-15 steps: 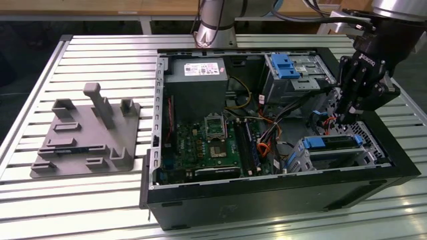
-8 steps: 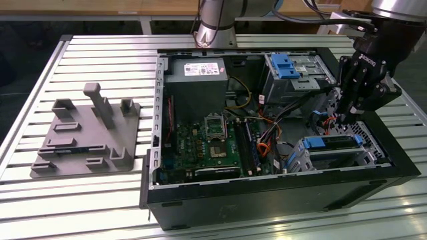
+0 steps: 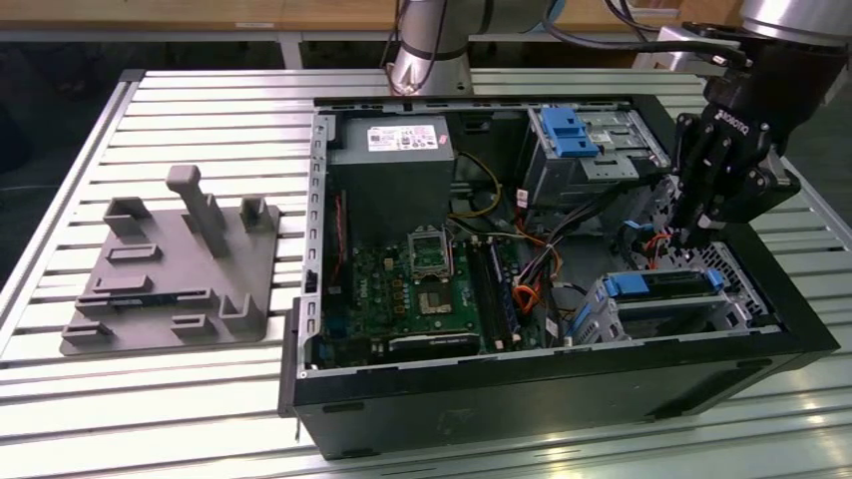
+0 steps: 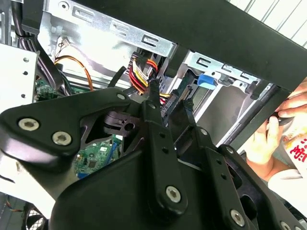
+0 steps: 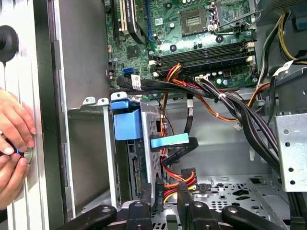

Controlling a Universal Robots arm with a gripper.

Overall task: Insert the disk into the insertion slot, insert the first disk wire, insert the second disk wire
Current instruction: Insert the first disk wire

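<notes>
One computer case (image 3: 533, 384), one grey fixture (image 3: 160, 289), one disk (image 3: 661, 283), seemingly two hands (image 5: 14, 127).

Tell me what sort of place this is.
Probably a robotics lab or assembly test bench: an open desktop computer case sits on a slatted metal table, a grey fixture lies beside it, and the arm's gripper reaches into the case.

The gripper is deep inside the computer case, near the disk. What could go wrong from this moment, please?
1. A person's hand is beyond the case's edge, well away from the gripper. If it comes closer, a sideways arm move might strike it, or the hand might shift the case.
2. The red and yellow wires and the black cable bundle lie close to the gripper, so it could snag or pull them.
</notes>
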